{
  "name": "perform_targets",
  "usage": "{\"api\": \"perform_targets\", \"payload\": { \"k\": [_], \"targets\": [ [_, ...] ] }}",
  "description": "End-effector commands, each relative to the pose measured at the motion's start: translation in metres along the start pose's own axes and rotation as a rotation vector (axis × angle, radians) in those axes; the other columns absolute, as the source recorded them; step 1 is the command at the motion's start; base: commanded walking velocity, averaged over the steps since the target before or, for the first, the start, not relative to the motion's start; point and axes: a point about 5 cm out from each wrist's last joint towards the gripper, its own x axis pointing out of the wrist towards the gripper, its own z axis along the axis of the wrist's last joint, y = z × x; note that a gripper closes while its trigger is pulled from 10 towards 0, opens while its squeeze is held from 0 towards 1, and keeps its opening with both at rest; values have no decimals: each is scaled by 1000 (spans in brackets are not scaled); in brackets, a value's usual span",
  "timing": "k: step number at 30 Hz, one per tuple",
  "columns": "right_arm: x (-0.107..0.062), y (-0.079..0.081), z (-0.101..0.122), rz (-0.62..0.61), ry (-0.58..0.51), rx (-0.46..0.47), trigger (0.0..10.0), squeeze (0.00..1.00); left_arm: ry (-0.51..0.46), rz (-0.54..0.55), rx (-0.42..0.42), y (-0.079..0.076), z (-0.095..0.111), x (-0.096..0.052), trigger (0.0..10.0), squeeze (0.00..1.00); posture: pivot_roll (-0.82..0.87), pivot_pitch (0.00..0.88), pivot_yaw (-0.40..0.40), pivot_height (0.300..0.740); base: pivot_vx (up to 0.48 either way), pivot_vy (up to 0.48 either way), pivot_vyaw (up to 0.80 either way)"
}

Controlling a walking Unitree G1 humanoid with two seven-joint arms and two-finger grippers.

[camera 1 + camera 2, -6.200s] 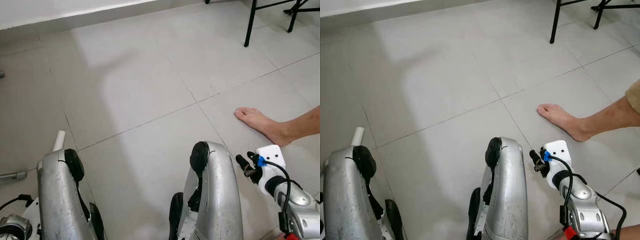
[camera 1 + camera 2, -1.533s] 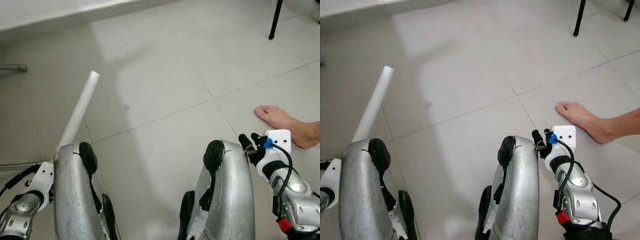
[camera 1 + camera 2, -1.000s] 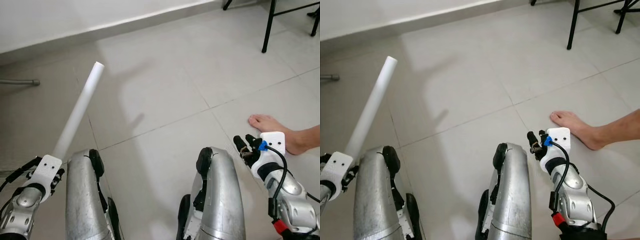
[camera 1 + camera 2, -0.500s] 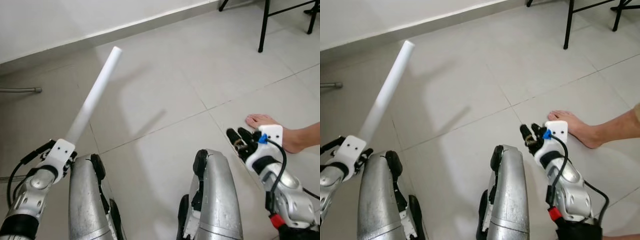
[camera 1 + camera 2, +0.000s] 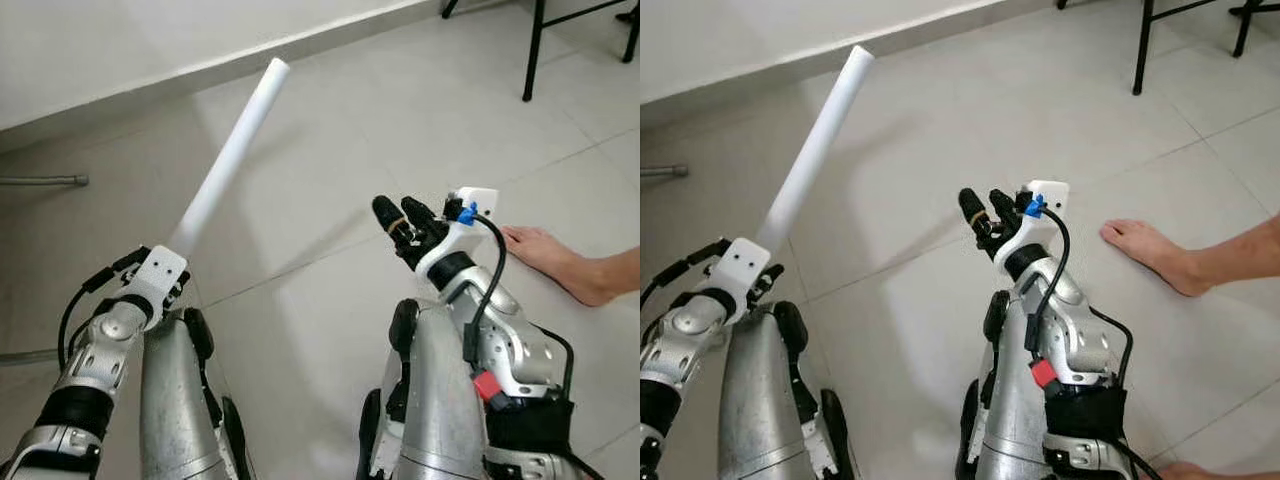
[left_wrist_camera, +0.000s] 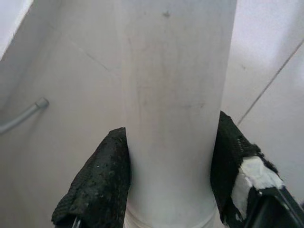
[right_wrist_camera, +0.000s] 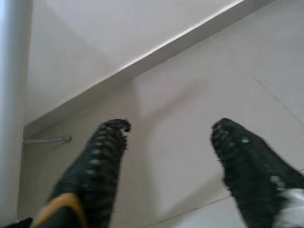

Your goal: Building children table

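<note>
My left gripper (image 5: 160,277) is shut on the base of a long white tube (image 5: 229,157), a table leg, which points up and away toward the wall. Seen from the left wrist, both black fingers (image 6: 102,175) press against the sides of the tube (image 6: 173,95). My right gripper (image 5: 398,217) is raised in front of my body, to the right of the tube and apart from it, open with nothing between its fingers (image 7: 99,161). The tube's edge (image 7: 12,104) appears at the side of the right wrist view.
A person's bare foot (image 5: 548,255) and lower leg rest on the tiled floor at the right. Black chair legs (image 5: 535,45) stand at the far right. A grey metal rod (image 5: 45,181) lies by the wall at the left. My silver legs (image 5: 435,400) fill the foreground.
My right gripper has risen and swung left toward the tube. The left gripper has lifted the tube higher and tilted it further right.
</note>
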Motion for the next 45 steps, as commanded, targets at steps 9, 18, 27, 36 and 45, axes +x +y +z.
{"api": "perform_targets", "payload": {
  "k": [9, 18, 27, 36, 45],
  "targets": [
    [22, 28, -14, 75, 29, 137, 10000, 0, -67, 112, 233, 21, 17, 9, 10000, 0, 57, 357, -50, 420, 0, 0, 0],
    [33, 39, -4, 101, -34, 177, 10000, 0, -150, 114, 239, 19, 43, 16, 10000, 0, 59, 362, -53, 420, 0, 0, 0],
    [55, 56, 19, 149, -133, 169, 10000, 1000, -229, 84, 247, 5, 63, 19, 10000, 0, 58, 360, -61, 420, 0, 0, 0],
    [65, 71, 27, 193, -164, 171, 10000, 0, -259, 89, 247, 7, 73, 20, 10000, 0, 64, 351, -64, 420, 0, 0, 0],
    [56, 100, 9, 419, -86, 131, 10000, 0, -269, 97, 256, 11, 80, 23, 10000, 0, 62, 345, -64, 420, 0, 0, 0]
  ]
}}
